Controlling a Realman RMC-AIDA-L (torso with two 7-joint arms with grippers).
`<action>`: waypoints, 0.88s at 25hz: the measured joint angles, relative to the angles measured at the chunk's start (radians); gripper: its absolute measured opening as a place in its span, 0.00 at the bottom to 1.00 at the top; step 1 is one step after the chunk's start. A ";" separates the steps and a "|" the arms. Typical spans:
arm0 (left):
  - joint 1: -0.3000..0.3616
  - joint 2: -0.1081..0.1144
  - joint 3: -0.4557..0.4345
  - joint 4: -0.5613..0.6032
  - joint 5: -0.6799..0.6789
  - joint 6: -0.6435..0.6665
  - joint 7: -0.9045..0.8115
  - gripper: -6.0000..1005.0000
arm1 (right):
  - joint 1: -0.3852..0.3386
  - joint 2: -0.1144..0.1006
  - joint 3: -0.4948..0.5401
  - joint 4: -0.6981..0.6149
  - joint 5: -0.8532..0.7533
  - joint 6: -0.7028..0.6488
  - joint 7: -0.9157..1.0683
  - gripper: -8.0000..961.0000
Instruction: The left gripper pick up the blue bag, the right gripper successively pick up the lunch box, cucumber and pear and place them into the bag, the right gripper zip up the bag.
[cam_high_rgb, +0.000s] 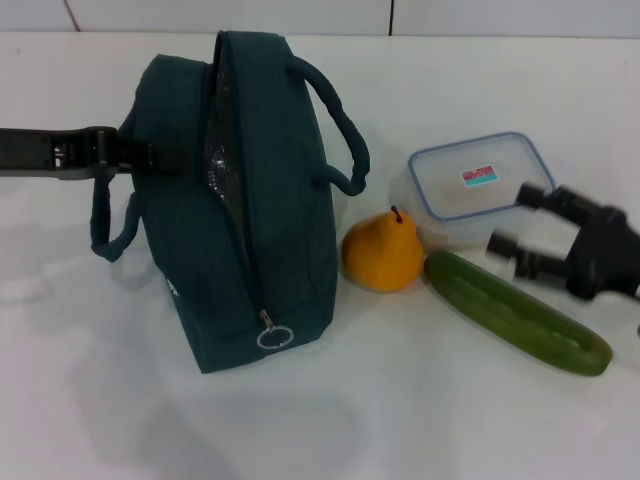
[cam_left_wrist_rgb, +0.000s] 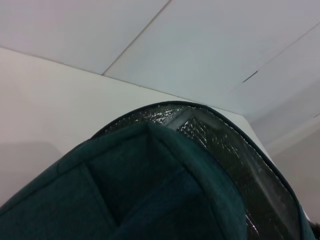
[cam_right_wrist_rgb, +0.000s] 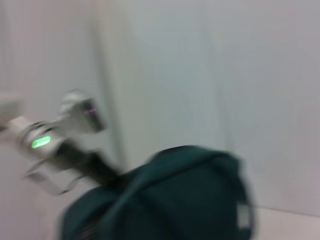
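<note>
The blue bag stands upright on the white table, its zipper open along the top and silver lining showing; the ring pull hangs at the near end. My left gripper reaches in from the left and is shut on the bag's far-left side near a handle. Up close in the left wrist view are the bag and its foil lining. The pear sits right of the bag, with the cucumber beside it and the lunch box behind. My right gripper hovers open just right of the lunch box, above the cucumber.
The white table spreads out in front of the bag. A wall seam runs along the back. The right wrist view, blurred by motion, shows the bag and the left arm beyond it.
</note>
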 joint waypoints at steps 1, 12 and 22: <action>0.000 0.001 -0.001 0.000 0.000 0.002 -0.002 0.07 | 0.000 0.000 0.000 0.005 0.033 0.025 0.025 0.91; 0.000 0.003 0.001 0.012 -0.014 0.008 -0.012 0.07 | 0.004 0.000 0.000 0.075 0.323 0.238 0.157 0.91; -0.001 0.001 0.002 0.012 -0.015 0.010 -0.012 0.07 | 0.049 0.000 0.019 0.083 0.345 0.401 0.299 0.91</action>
